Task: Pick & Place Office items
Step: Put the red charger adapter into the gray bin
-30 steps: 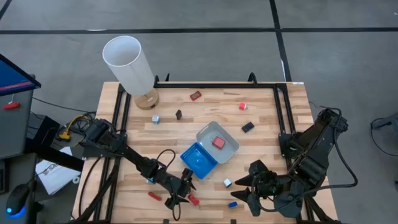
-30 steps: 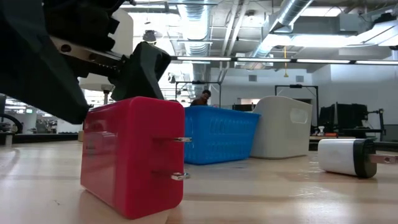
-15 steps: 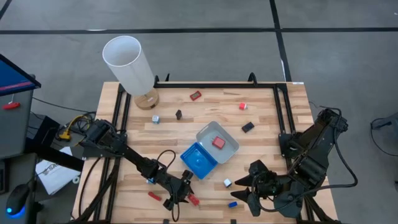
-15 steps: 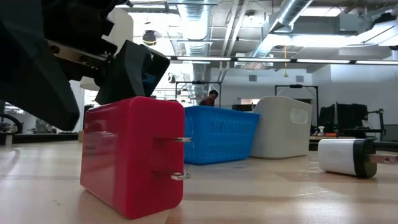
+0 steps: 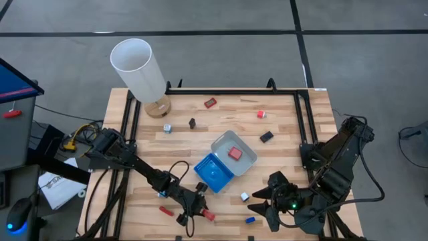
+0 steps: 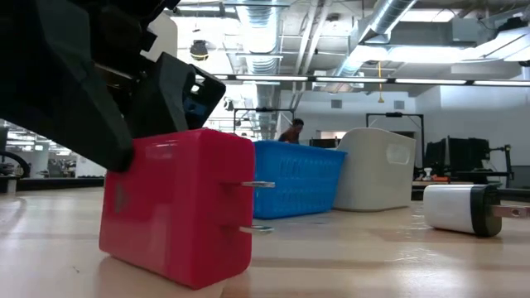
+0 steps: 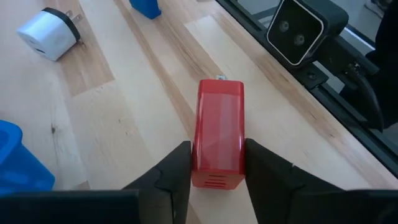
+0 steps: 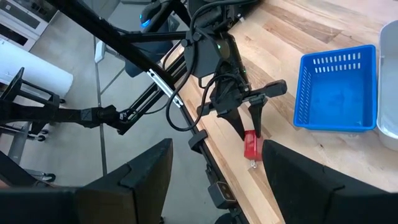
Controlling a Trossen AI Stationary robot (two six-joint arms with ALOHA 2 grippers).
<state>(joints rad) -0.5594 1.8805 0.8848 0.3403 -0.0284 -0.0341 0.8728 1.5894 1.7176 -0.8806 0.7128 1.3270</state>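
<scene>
The office item at hand is a red plug block with two metal prongs, standing on the table near its front edge. My left gripper is shut on it. My right gripper hovers open and high over the table's near right part, with nothing between its fingers. Other small items lie scattered: a white plug, a blue piece, a red piece and a black one. My left gripper pinches the red block's two long side faces between its two fingers, near the end away from the prongs. The fingers slant down from the table's left side and lie along the block. The block's underside is on the table.
A blue tray and a clear-grey tray holding a red item sit mid-table. A tall white cylinder on a wooden base stands at the far left corner. The low camera and the table's frame are just past the block.
My left gripper's fingers have shut onto the red block's sides without moving elsewhere. The block has shifted and turned a little on the table under the hold.
</scene>
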